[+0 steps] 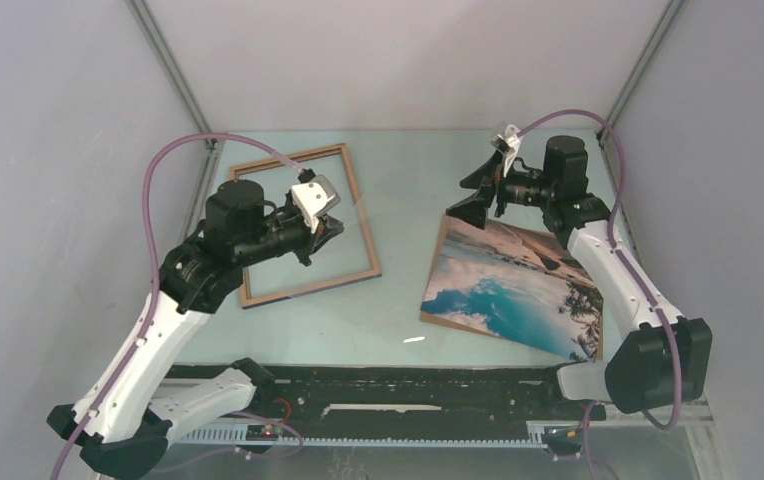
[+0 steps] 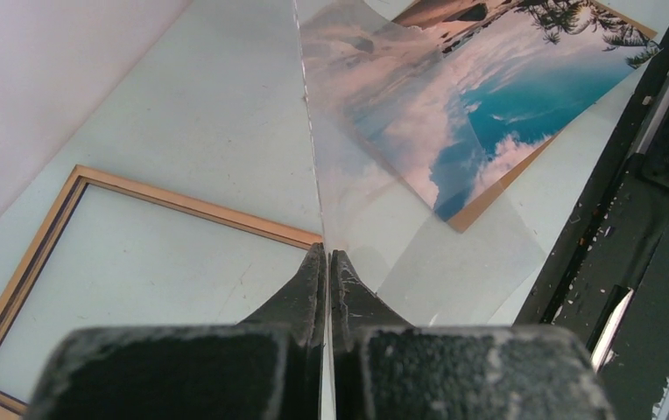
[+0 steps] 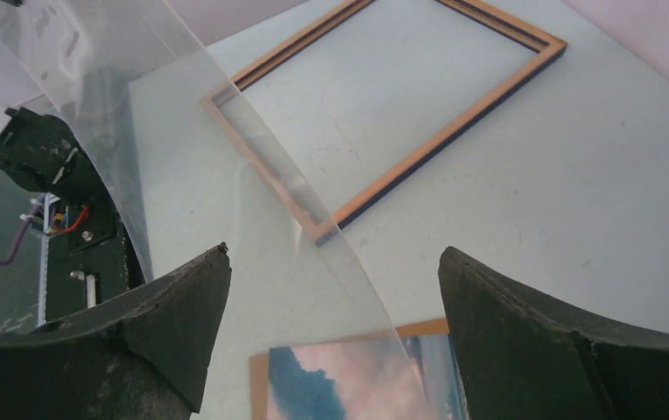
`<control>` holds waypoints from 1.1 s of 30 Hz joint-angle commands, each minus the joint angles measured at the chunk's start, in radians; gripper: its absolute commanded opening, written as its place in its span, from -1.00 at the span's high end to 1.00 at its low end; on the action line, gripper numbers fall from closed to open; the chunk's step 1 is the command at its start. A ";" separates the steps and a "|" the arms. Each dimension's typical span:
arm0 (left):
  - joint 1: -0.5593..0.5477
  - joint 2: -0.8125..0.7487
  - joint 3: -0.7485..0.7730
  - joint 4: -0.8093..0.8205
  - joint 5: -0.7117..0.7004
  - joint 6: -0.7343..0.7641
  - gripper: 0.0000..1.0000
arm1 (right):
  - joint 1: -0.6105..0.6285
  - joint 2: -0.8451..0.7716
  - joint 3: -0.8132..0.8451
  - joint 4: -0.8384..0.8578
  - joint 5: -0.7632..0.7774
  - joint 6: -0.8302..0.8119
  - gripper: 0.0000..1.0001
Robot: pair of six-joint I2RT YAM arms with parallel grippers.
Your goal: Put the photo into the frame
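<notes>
We see the left hand (image 2: 327,262), above the frame (image 1: 288,157), clenched on a clear sheet (image 2: 454,271); the right hand (image 3: 334,254) hangs released over the face-up photo (image 1: 518,290).

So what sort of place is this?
Probably a robot test booth: plain grey walls close in a pale table, two arms are bolted at its near edge, and a frame and a photo lie on it.

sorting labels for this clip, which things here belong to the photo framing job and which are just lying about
Job:
- photo, picture side up
- frame, lying flat
- clear sheet, pinched in the left fingers
- right fingers, open above the photo's corner

Just there:
- black rail at the near edge
- purple cables
</notes>
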 commanded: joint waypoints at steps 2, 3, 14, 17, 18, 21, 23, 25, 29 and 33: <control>0.005 -0.020 0.093 0.022 0.022 0.013 1.00 | 0.032 0.024 0.071 -0.008 -0.100 0.003 -0.89; 0.005 -0.021 0.096 0.022 0.024 0.011 1.00 | 0.039 0.034 0.073 0.003 -0.107 0.012 -0.89; 0.005 -0.019 0.112 0.021 0.025 -0.001 1.00 | 0.118 0.186 0.238 -0.118 -0.167 -0.039 -0.80; 0.006 -0.016 0.118 0.021 0.020 0.001 1.00 | 0.121 0.194 0.253 -0.122 -0.222 -0.021 -0.64; 0.006 -0.015 0.120 0.021 0.017 0.002 1.00 | 0.121 0.193 0.251 -0.109 -0.243 -0.008 -0.59; 0.006 -0.011 0.123 0.020 0.014 0.007 1.00 | 0.124 0.193 0.253 -0.075 -0.291 0.019 -0.47; 0.005 -0.008 0.128 0.021 0.013 0.008 1.00 | 0.124 0.194 0.253 -0.073 -0.302 0.020 -0.37; 0.006 -0.005 0.133 0.019 0.014 0.007 1.00 | 0.124 0.192 0.254 -0.084 -0.310 0.019 -0.24; 0.005 -0.005 0.143 0.018 0.011 0.009 1.00 | 0.121 0.177 0.252 -0.121 -0.326 0.006 -0.05; 0.005 -0.003 0.150 0.018 0.011 0.012 1.00 | 0.127 0.151 0.253 -0.154 -0.336 -0.008 0.16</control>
